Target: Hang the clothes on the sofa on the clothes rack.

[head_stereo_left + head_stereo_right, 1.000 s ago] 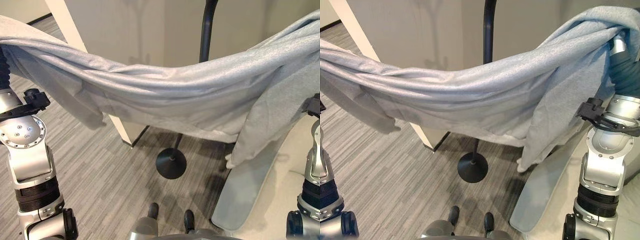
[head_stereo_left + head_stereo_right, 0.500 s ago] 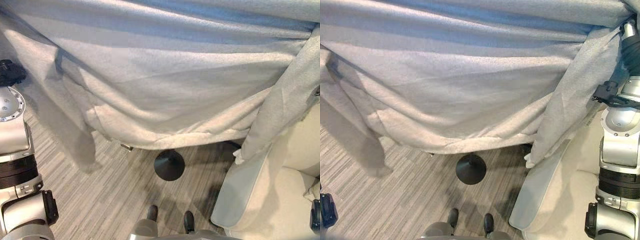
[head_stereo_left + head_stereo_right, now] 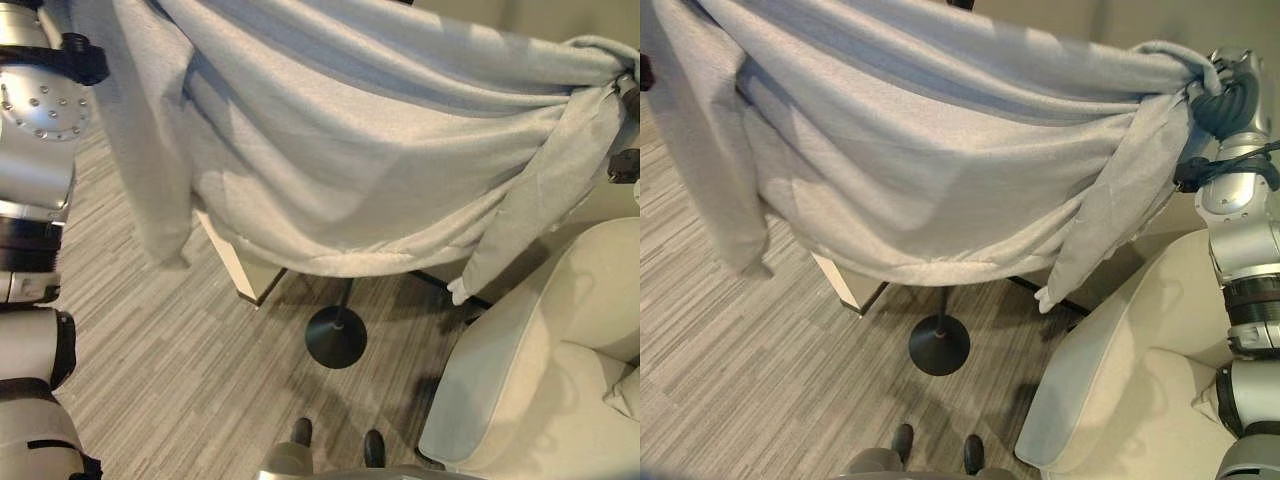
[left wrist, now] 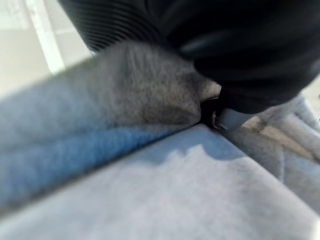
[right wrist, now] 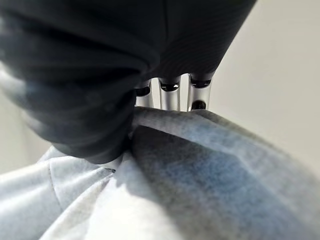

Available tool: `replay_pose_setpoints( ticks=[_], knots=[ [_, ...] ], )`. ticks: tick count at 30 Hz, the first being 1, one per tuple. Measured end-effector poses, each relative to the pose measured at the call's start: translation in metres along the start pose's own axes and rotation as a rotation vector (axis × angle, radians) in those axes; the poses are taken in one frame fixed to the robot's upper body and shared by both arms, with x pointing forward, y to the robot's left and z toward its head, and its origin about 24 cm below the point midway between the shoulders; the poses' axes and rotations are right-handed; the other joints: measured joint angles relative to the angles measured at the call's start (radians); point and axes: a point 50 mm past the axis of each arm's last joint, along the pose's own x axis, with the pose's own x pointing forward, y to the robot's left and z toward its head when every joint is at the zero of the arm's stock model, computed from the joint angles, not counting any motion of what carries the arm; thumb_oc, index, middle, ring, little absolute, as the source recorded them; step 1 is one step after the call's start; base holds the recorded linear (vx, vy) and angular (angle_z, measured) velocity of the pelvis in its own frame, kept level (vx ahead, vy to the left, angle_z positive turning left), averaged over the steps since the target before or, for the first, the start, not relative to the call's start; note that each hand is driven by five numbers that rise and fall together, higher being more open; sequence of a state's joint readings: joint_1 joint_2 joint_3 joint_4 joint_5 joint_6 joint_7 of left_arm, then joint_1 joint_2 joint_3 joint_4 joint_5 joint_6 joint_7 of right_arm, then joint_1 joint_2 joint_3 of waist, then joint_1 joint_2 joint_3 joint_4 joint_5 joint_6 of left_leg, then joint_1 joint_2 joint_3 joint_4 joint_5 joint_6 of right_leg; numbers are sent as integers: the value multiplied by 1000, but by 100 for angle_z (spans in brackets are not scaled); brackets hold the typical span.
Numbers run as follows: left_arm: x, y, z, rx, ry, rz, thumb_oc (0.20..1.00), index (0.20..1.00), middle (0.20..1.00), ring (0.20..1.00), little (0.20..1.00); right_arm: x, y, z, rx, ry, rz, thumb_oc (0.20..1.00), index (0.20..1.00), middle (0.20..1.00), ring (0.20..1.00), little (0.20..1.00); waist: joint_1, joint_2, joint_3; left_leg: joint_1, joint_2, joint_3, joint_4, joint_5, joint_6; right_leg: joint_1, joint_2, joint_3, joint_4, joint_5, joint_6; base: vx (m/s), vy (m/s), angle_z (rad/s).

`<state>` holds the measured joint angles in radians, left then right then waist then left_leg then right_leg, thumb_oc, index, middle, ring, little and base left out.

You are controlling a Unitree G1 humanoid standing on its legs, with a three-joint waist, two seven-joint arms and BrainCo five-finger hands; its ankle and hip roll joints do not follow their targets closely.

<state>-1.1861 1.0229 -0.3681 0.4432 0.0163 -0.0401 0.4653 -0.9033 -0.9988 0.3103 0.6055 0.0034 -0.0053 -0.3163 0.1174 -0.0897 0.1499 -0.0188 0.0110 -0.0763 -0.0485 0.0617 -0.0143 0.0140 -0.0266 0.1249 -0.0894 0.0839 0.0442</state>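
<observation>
Over carpet (image 3: 150, 350), stretched garment (image 3: 380, 150); sofa (image 3: 1120, 380) rightward.

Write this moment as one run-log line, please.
light grey fabric garment: held up, spread between both hands | right hand: shut on garment | left hand: at garment | black round-based rack: behind

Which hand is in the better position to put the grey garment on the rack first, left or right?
Hard to favour one: both hold the grey garment stretched in front of the clothes rack. Slightly the right hand, whose bunched end shows level with the spread cloth; the left hand grips the other end.
</observation>
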Motion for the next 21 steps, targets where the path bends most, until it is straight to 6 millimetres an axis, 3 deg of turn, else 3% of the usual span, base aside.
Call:
replay_pose_setpoints(
  ticks=[4,7,12,18,21],
  knots=[
    [21,-17,13,16,8,-44,200,200,200,200,200,16,7,6,-52,35,44,200,200,200,200,200,-6,-5,3,-35,-1,1,15,1,0,-29,0,2,0,10,1,-6,0,-1],
    [24,-23,14,29,21,-74,200,200,200,200,200,20,15,16,-26,27,70,200,200,200,200,200,-20,-6,6,-48,-2,3,15,1,0,-42,1,4,1,12,0,-9,0,-1],
    [16,-23,-26,90,188,-108,200,200,200,200,200,19,25,11,-9,70,103,200,200,200,200,200,-26,-12,47,-50,-2,4,15,1,0,-45,3,5,1,17,-2,-27,11,-1],
    [-18,-32,-60,73,305,-171,200,200,200,200,200,15,35,20,24,27,159,200,200,200,200,200,-28,-16,68,-49,0,6,13,1,0,-47,3,7,1,18,-2,0,0,0],
    [-53,-34,-85,57,388,-195,200,200,200,200,200,-8,48,8,73,6,205,200,200,200,200,200,-28,-17,69,-46,1,5,7,1,0,-45,3,4,1,19,-2,0,0,0]
  ],
)
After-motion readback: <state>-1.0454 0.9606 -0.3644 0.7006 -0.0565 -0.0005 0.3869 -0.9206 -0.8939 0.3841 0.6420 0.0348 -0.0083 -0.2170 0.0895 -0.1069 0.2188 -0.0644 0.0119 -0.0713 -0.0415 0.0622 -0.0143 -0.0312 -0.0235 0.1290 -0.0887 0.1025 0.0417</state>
